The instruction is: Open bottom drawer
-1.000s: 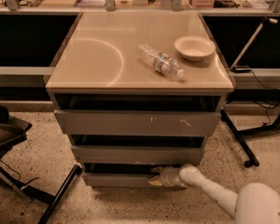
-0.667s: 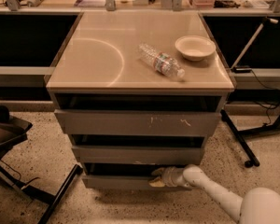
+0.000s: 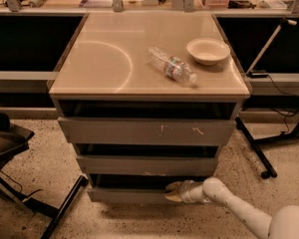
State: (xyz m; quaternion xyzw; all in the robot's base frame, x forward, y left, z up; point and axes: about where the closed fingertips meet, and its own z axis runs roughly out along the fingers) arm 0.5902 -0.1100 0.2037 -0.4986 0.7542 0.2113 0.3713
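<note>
A grey cabinet holds three handleless drawers. The bottom drawer point(image 3: 124, 194) is the lowest and narrowest grey front, plain, with a dark gap above it. My gripper point(image 3: 172, 191) reaches in from the lower right on a white arm and sits at the top edge of the bottom drawer's front, right of its middle. The fingertips are at the gap above the front. The top drawer point(image 3: 144, 131) has white scratch marks and the middle drawer point(image 3: 147, 165) sits between.
A clear plastic water bottle point(image 3: 172, 66) lies on the beige cabinet top point(image 3: 99, 59) beside a white bowl point(image 3: 208, 51). A black stand leg point(image 3: 253, 146) is on the floor at right and a dark chair base point(image 3: 20, 183) at left.
The gripper has shifted slightly right along the bottom drawer's top edge. The bottom drawer's front looks a little further out.
</note>
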